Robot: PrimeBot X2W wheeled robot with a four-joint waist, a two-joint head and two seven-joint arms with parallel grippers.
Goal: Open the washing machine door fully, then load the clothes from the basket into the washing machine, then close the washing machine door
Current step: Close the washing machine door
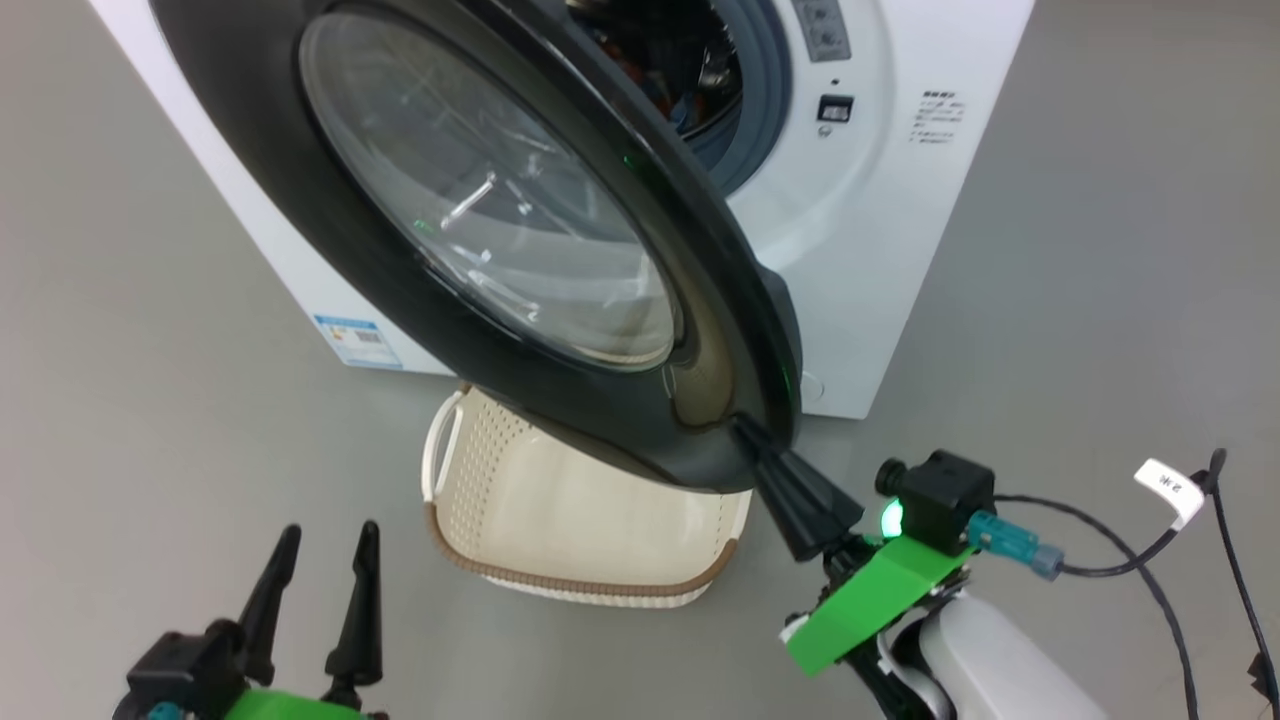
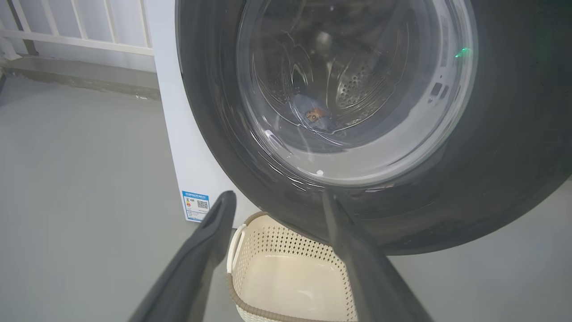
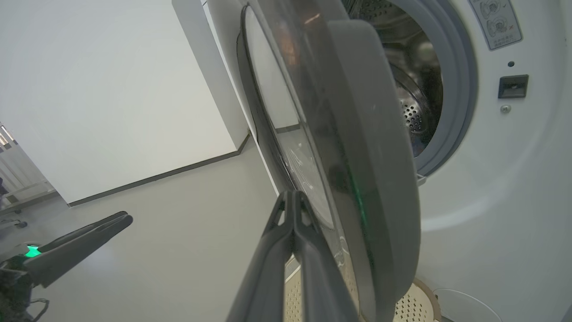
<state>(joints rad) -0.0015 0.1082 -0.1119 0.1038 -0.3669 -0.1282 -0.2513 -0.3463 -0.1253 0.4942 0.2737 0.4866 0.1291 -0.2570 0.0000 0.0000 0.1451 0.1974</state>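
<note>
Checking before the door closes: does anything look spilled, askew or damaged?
Nothing stands out. The basket stands upright and looks empty on the floor below the part-open door; a garment lies in the drum, seen through the glass. The right gripper, shut, has its tips at the door's rim.

White tag (image 1: 1168, 487) on cable (image 1: 1105, 572): dark marks, first possibly "2", rest unclear.
Blue label sticker (image 1: 358, 341), side of washing machine (image 1: 880, 250): QR code, print too small to read.
Printed block (image 1: 937, 118), front panel: illegible.
Grey pictogram sticker (image 1: 822, 28): no words readable.
</note>
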